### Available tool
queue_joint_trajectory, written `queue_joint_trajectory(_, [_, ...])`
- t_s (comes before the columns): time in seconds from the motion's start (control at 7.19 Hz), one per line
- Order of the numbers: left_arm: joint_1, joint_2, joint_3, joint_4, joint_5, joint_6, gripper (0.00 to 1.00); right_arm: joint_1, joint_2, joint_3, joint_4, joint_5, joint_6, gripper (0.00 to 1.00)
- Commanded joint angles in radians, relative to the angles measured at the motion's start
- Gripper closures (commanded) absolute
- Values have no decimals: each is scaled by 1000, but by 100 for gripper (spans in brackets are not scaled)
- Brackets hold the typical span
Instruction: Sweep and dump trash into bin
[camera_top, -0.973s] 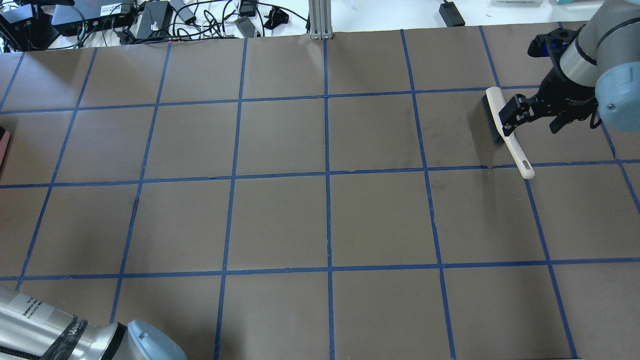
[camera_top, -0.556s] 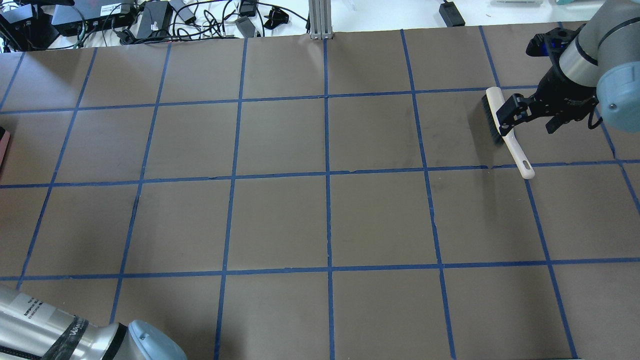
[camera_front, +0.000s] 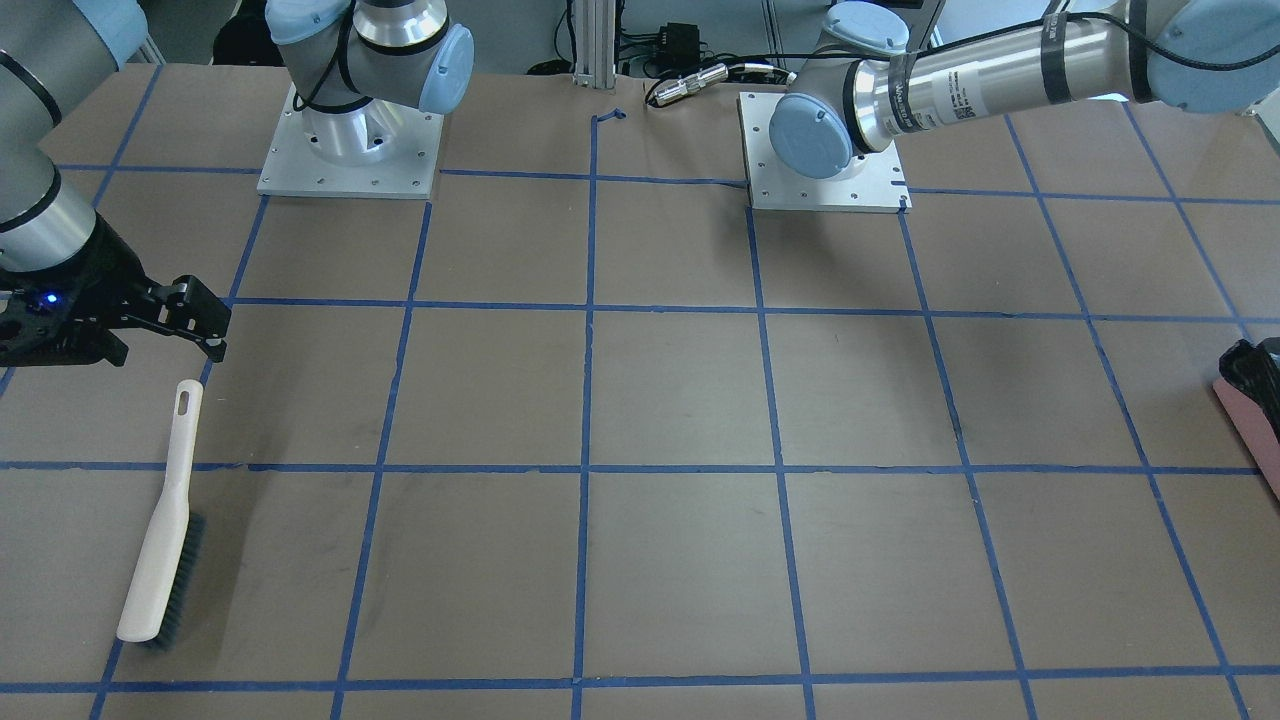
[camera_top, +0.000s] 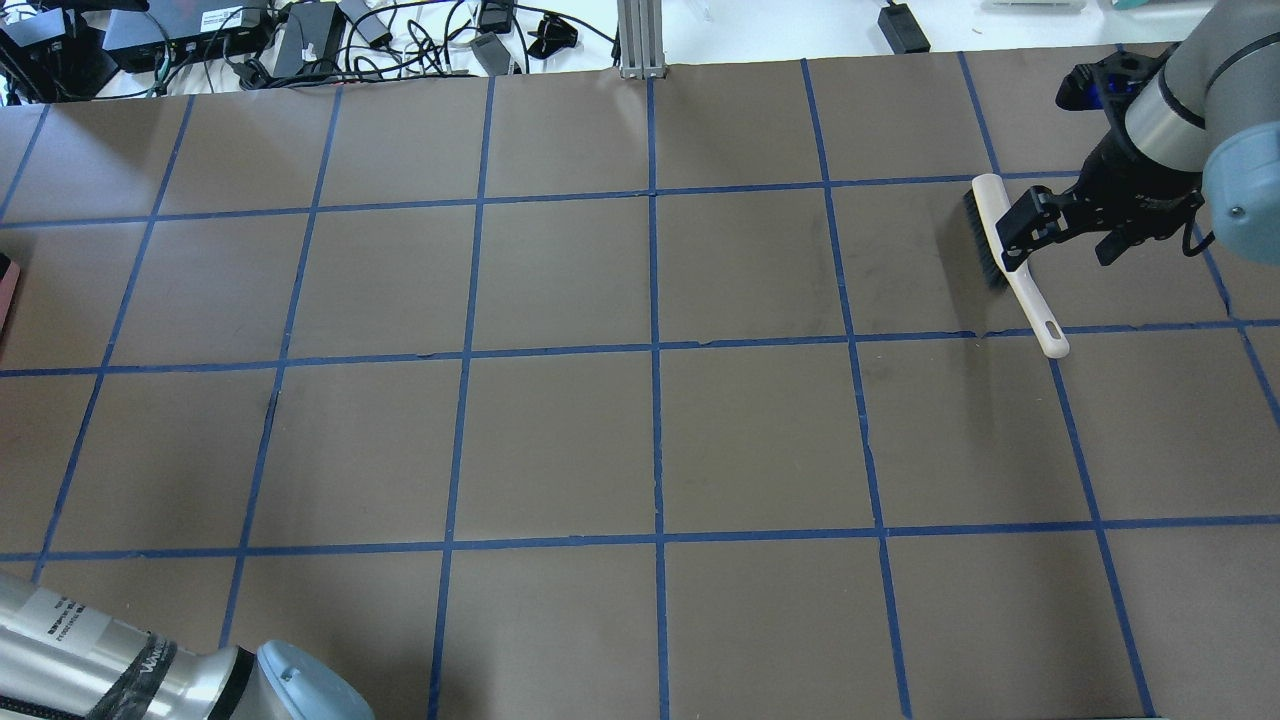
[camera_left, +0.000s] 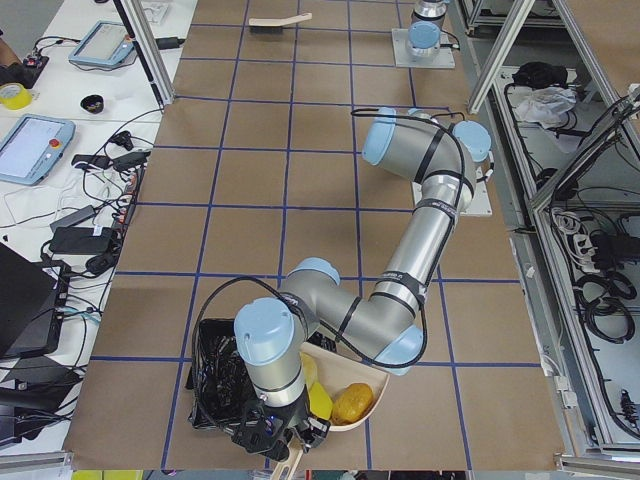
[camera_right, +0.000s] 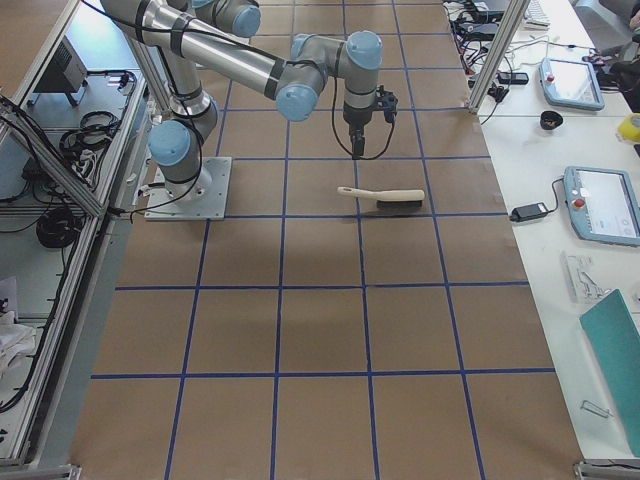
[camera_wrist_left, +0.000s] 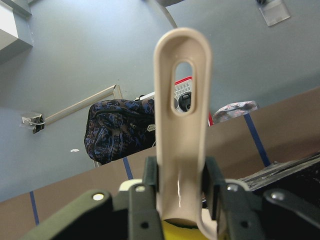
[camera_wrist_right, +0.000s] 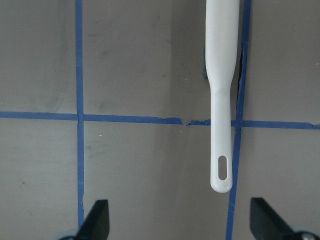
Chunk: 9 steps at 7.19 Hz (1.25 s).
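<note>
Brown paper tabletop (camera_top: 560, 440), blue tape grid: white-handled black-bristled brush (camera_front: 165, 520) unmoved over last second, lying flat. My right gripper (camera_wrist_right: 182, 222), spread wide and empty, only drifts slightly above brush handle. My left gripper (camera_wrist_left: 181, 187) clamps beige plastic dustpan (camera_left: 374, 384); golden-brown lump (camera_left: 352, 402) and yellow wedge (camera_left: 320, 402) inside it, just beside black-bag-lined bin (camera_left: 215, 375). Sweeping looks done; dump remains.

A brown table (camera_top: 560, 450) is marked off into squares by blue tape (camera_top: 654, 300). A cream-handled brush (camera_front: 165, 510) with dark bristles lies flat on it near one end, its handle running beside one tape line and crossing another. Past the table's far edge sit a tangle of black cables and power bricks (camera_top: 300, 40) and an aluminium post (camera_top: 638, 35), while a white side bench (camera_right: 535, 170) carries two tablet-like pendants (camera_right: 600, 205).
</note>
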Motion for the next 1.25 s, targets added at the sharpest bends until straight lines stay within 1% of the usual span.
queue_joint_trajectory(0.0, [-3, 10, 3, 56, 8, 83, 100, 1, -9, 6, 1, 50, 0, 0])
queue_joint_trajectory(0.14, [-3, 4, 1, 56, 47, 140, 100, 1, -4, 8, 1, 52, -2, 0])
queue_joint_trajectory(0.56, [-4, -12, 0, 83, 48, 151, 100, 1, -7, 6, 7, 53, -14, 0])
queue_joint_trajectory(1.11, [-16, -18, -5, 83, 46, 157, 100, 1, -9, 5, 9, 50, -45, 0])
